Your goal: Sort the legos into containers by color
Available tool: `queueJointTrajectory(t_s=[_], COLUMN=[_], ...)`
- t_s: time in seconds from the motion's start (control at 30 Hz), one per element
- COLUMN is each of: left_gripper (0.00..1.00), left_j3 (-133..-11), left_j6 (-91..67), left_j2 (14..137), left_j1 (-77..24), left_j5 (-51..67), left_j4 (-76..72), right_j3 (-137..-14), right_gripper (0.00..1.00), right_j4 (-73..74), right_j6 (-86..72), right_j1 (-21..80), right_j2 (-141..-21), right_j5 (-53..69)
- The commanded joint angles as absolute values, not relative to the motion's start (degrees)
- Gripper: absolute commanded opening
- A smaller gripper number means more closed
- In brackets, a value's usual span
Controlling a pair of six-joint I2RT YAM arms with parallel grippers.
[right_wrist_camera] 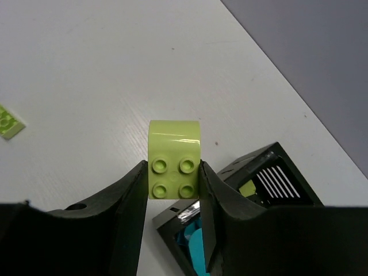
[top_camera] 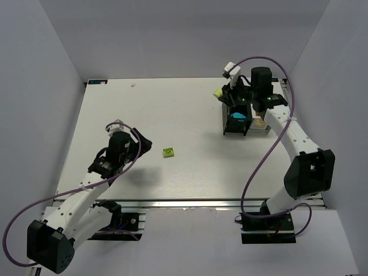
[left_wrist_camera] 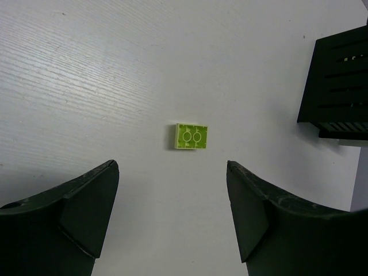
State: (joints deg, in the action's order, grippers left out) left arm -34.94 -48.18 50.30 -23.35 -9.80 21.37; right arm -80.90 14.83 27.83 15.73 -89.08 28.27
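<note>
A small flat lime green lego [top_camera: 168, 152] [left_wrist_camera: 191, 136] [right_wrist_camera: 10, 122] lies on the white table mid-way across. My left gripper [top_camera: 145, 144] [left_wrist_camera: 172, 190] hovers open just short of it, nothing between its fingers. My right gripper [top_camera: 225, 94] [right_wrist_camera: 172, 172] is shut on a lime green rounded lego [right_wrist_camera: 174, 158] [top_camera: 218, 92] with studs, held above the far corner of the black bin [top_camera: 236, 119] [right_wrist_camera: 270, 164] [left_wrist_camera: 339, 80]. Teal legos [top_camera: 237, 119] [right_wrist_camera: 195, 247] fill one compartment. Another compartment shows a lime piece [right_wrist_camera: 248, 188].
A smaller tray [top_camera: 261, 125] with orange pieces adjoins the black bin on its right. White enclosure walls [top_camera: 52, 69] stand around the table, and the grey wall [right_wrist_camera: 322, 57] is close behind the bin.
</note>
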Motion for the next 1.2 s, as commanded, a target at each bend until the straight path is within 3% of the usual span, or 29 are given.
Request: queueJointTrajectory(t_s=[0.0,0.47,0.67,0.77,1.07,1.17], left_gripper=[0.85,0.85,0.85,0.85,0.85,0.85], left_j3=[-34.2,-34.2,-33.3,-33.0,-34.0,-33.9], left_j6=[-49.0,-49.2,-49.7,-49.9,-49.6,-49.8], left_j2=[49.9,50.4,50.3,50.4,51.6,51.4], left_j1=[-23.1,-23.1,-23.1,-23.1,-23.1,-23.1], left_j5=[-9.0,-8.9,-8.5,-8.3,-7.8,-7.7], left_j4=[19.9,20.4,20.1,19.7,19.9,20.0], right_j3=[-85.3,-94.7,-94.9,-94.7,-96.1,-96.7], right_gripper=[0.00,0.00,0.07,0.13,0.61,0.70], right_j4=[13.3,13.9,14.6,14.9,15.0,15.3], right_j6=[24.3,24.9,25.9,26.9,28.5,28.9], right_j1=[12.5,7.2,4.8,4.4,4.2,4.2], right_j2=[-92.7,-105.2,-108.0,-108.8,-111.1,-110.3], right_j5=[28.1,22.8,22.3,22.5,22.6,23.6])
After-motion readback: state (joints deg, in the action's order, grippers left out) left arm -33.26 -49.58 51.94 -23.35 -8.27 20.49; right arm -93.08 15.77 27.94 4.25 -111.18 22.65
